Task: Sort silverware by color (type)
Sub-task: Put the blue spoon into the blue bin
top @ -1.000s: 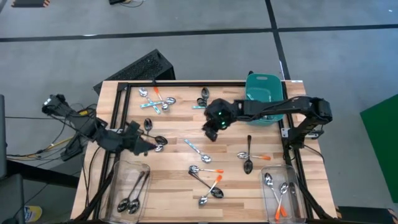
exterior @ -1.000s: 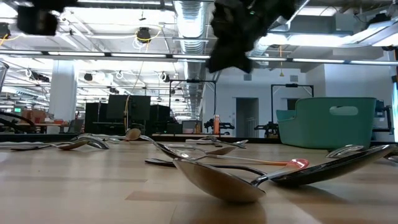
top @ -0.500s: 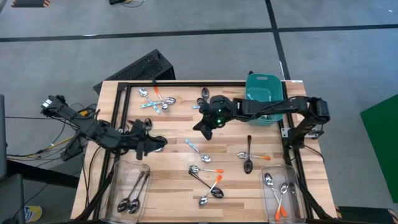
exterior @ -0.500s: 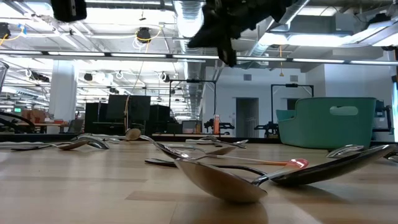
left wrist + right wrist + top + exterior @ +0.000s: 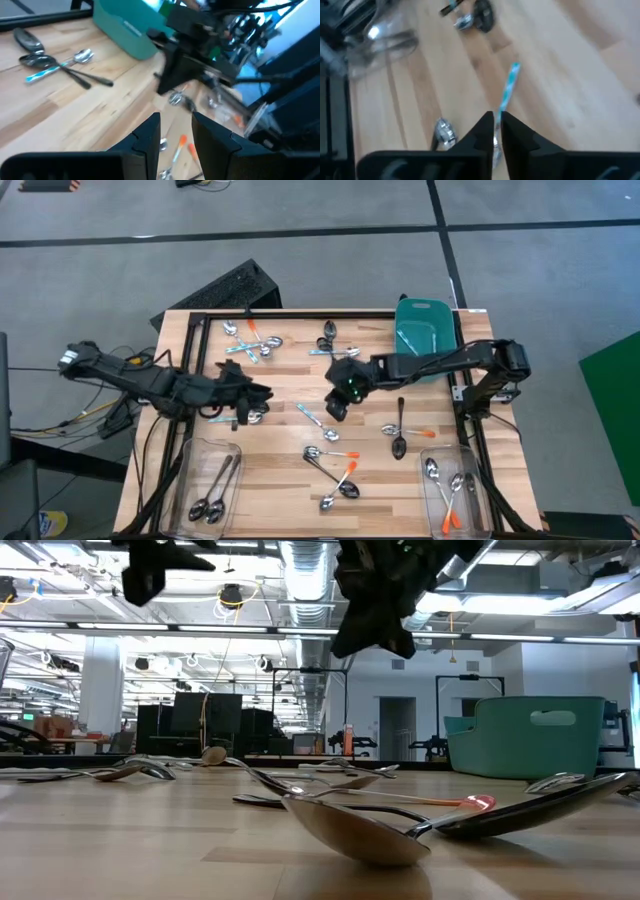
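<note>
- Wooden table [image 5: 285, 475] under me, spoons scattered across it; from the low view I read both arms as hanging well above the boards.
- Right gripper [image 5: 338, 405]: in its wrist view the jaws are all but pressed together, only a slit between them, and pinch nothing.
- Light-blue spoon [image 5: 312, 417]: it lies flat on the wood just beside that gripper, at about 8 o'clock from it in the high view.
- Its long axis runs roughly 10 o'clock to 4 o'clock there. In the right wrist view the handle [image 5: 508, 86] lines up with the slit and points straight away from the fingers.
- My judgement: the jaws sit across the handle, not along it, so they must spread but needn't turn before they go down.
- Left gripper [image 5: 245, 402]: farther off, at 9 o'clock from the spoon, with jaws partly spread and empty.
- The right arm is clearly the nearer one, so I take this spoon as its pick.
</note>
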Robot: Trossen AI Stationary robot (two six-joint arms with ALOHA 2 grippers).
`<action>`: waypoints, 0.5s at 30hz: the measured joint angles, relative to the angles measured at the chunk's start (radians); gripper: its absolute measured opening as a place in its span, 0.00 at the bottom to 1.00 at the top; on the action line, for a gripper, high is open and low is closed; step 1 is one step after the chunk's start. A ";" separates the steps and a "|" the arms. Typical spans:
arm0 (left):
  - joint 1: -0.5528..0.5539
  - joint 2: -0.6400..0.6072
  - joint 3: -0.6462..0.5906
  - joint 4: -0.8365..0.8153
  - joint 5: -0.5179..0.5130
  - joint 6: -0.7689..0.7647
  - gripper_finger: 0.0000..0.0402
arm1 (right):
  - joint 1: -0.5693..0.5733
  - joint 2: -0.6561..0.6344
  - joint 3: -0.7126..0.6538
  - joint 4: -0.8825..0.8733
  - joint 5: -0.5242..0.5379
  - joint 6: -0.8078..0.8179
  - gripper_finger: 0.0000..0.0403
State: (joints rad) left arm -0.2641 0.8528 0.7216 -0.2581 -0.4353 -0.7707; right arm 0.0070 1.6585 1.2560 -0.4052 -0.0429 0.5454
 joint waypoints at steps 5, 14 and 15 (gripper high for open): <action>0.136 0.000 0.000 -0.018 0.206 0.115 0.24 | 0.010 0.030 0.003 -0.029 0.070 0.089 0.28; 0.279 0.000 0.000 -0.054 0.233 0.316 0.24 | 0.018 0.154 0.002 -0.042 0.115 0.297 0.34; 0.288 0.000 0.000 -0.057 0.249 0.327 0.24 | 0.023 0.167 0.002 -0.033 0.112 0.305 0.34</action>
State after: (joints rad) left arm 0.0238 0.8528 0.7216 -0.3151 -0.1861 -0.4437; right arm 0.0300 1.8254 1.2577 -0.4382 0.0694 0.8499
